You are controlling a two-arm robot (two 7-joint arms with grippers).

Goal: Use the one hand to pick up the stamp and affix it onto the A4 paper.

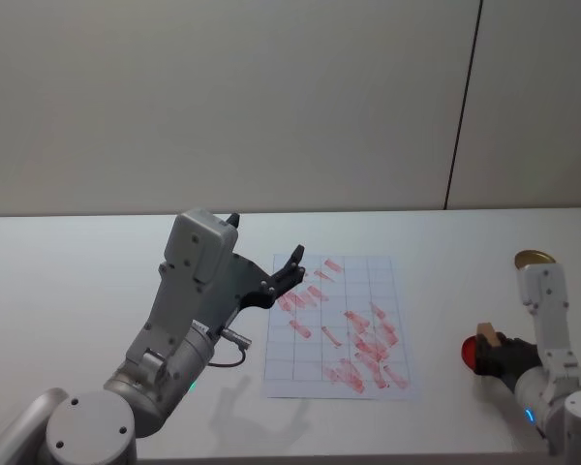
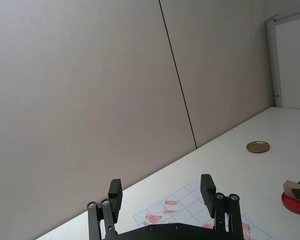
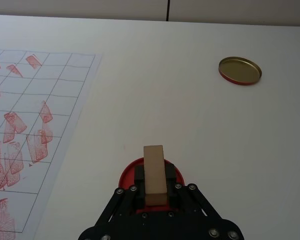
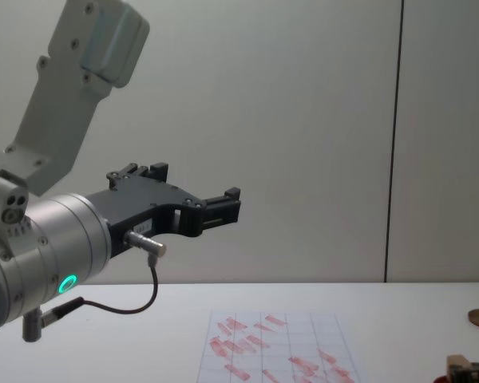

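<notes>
**Step in hand.** The right gripper (image 3: pixel 154 186) sits low over the tabletop (image 3: pixel 190 115) at the near right. Its jaws are closed on the stamp (image 3: pixel 153 157), one on each long side. The block stands upright between them, directly over the red dish (image 3: pixel 126 173). Whether its bottom face rests in the dish or hangs just above it cannot be told. Judged from this, the stamp is picked up and the step is inking or lifting off, and the print on the paper is not yet made.

**Left arm.** The left gripper (image 2: pixel 161 186) hangs raised above the near left part of the paper. Its jaws are wide apart, holding and touching nothing. It appears idle.

**Next move.**
1. Lift the stamp straight up until it is clear of the dish rim.
2. Carry it toward the robot's left to the paper (image 3: pixel 40 125), which lies flat, well apart from the dish.
3. Choose a bare grid cell. Many cells carry red marks, but the far corner on the right gripper's side looks free.
4. Keep the block vertical and press it down squarely.

**Farther off.** A gold lid (image 3: pixel 240 70) lies alone on the tabletop beyond the dish, away from the likely path.
</notes>
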